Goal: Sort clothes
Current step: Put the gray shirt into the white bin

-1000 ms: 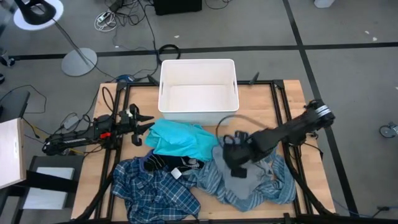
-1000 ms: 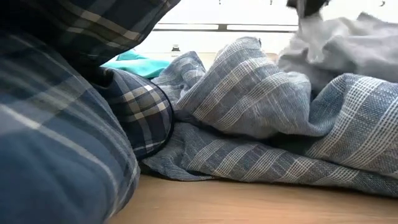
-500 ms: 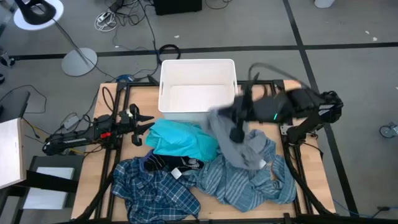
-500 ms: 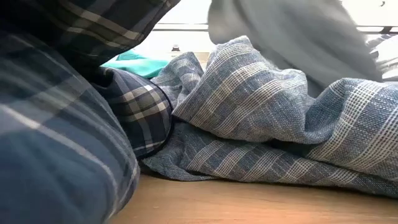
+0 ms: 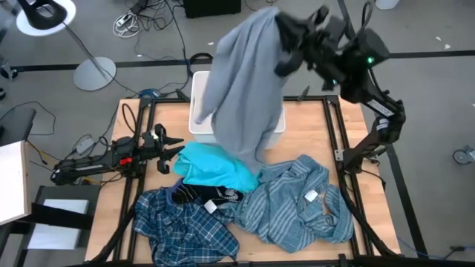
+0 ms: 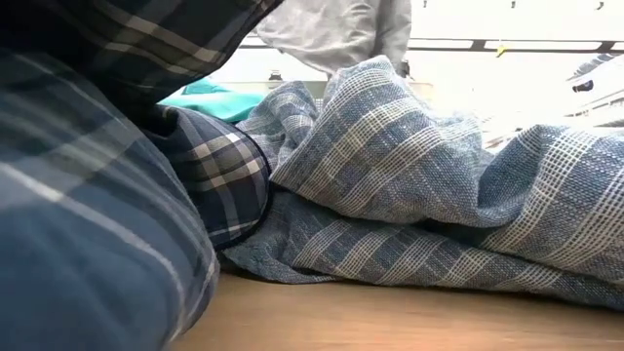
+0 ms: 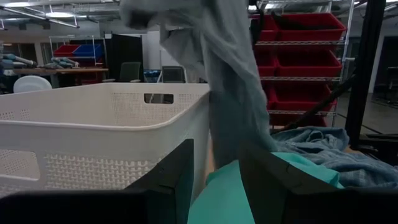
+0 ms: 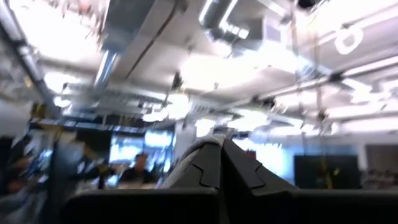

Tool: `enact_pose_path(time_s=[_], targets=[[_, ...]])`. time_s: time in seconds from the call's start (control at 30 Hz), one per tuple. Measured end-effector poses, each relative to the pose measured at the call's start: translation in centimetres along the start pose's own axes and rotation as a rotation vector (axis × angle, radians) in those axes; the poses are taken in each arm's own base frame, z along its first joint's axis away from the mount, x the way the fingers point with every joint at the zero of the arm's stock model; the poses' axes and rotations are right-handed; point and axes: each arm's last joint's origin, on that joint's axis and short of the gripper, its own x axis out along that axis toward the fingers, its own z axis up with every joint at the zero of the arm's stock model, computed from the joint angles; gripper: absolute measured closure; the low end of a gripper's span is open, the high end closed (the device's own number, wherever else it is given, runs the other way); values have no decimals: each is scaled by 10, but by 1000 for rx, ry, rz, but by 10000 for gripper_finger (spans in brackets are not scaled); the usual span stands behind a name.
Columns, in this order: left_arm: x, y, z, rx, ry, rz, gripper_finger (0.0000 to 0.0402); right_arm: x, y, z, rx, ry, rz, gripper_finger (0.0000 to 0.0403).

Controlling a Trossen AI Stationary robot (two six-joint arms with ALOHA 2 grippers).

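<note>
Grey cloth [image 8: 186, 163] between closed jaws

A white plastic bin [image 5: 194, 119] sits at the far edge of the wooden table [image 5: 349, 141]. A round lamp base [image 5: 94, 73] and loose cables [image 5: 137, 18] lie on the grey floor beyond.

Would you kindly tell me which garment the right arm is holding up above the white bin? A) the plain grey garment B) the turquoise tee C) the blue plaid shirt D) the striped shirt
A: the right gripper, jaws shut, holds the plain grey garment hanging over the bin; the other three clothes lie on the table.
</note>
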Motion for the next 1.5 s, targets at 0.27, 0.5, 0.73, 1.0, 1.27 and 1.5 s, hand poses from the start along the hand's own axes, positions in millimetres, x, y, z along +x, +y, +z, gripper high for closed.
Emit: enact_pose_path(time_s=[0.27,0.5,0.73,1.0,1.27,1.5], targets=[[0,0,0,0,0,0,270,31,-31,-71,-10,221,-11,403],[0,0,0,0,-1,0,270,52,-33,-148,151,409,175,403],[0,0,0,0,-1,0,270,20,-44,-201,150,1002,114,402],[0,0,0,0,-2,0,270,-19,-50,-230,97,1479,5,368],[0,0,0,0,-1,0,270,-23,-49,-224,125,1495,-39,268],[0,0,0,0,0,0,270,-47,-40,-178,111,1550,-21,220]])
